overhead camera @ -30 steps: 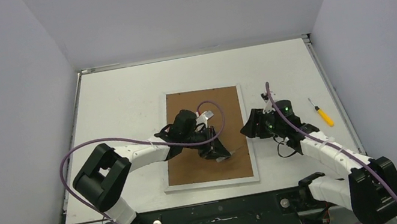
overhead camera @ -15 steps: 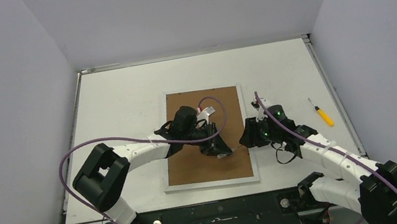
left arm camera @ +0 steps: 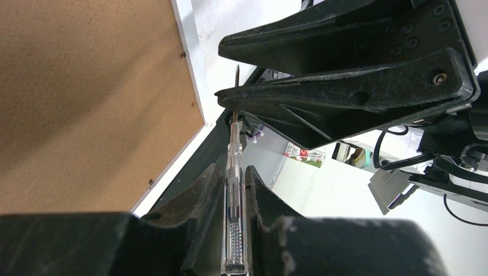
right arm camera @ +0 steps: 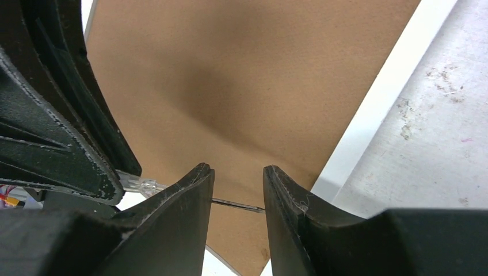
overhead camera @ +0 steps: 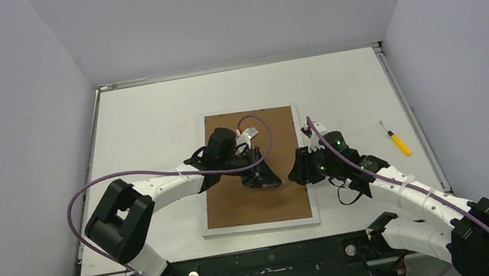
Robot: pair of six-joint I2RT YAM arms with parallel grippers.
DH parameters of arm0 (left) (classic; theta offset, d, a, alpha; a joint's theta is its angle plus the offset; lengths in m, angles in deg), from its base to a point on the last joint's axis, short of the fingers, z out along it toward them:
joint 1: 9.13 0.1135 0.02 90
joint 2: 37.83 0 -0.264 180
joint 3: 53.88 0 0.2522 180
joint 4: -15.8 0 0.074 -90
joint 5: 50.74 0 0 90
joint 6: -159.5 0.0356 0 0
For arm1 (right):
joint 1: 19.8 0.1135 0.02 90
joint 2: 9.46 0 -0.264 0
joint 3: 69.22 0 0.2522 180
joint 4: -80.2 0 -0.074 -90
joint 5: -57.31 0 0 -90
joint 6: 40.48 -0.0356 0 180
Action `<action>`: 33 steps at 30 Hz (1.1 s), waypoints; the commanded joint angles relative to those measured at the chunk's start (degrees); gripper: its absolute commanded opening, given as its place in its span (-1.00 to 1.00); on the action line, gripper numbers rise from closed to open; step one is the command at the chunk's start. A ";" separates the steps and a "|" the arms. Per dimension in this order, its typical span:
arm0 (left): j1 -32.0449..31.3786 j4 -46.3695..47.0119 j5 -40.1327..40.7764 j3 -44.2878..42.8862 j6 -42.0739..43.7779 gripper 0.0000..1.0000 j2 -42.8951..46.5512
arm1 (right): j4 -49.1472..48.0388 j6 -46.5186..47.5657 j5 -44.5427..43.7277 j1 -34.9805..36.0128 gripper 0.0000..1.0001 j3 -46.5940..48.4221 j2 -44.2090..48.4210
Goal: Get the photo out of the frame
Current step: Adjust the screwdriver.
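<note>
tool handover above the frame's right edge, backing not yet opened

the left gripper [left arm camera: 230, 171] is pinching a clear-handled screwdriver [left arm camera: 233, 195] by its handle, while the right gripper [right arm camera: 237, 172] is straddling the thin shaft with its jaws spread, not gripping it. the frame [overhead camera: 239, 210] is lying back-up close to the near edge of the table [overhead camera: 148, 116], and the photo is not showing (presumably under the brown backing). next, i am judging, the right jaws need to press onto the shaft before the left lets go.

No readable text, brands or numbers, small red-green sticker [left arm camera: 303, 154] too blurred
</note>
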 commanded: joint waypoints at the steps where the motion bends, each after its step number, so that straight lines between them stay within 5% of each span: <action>1: 1.32 4.32 2.65 -0.92 0.39 -1.00 2.92 | 0.80 -0.76 2.60 1.94 -0.25 1.60 0.96; 29: 3.08 6.71 3.47 2.23 -0.44 -0.77 3.87 | -0.03 -2.75 1.74 6.35 -0.29 2.29 -0.77; 33: 3.08 7.09 3.22 2.46 -0.65 -0.88 3.54 | 0.17 -2.79 1.47 6.35 -0.29 2.36 -0.91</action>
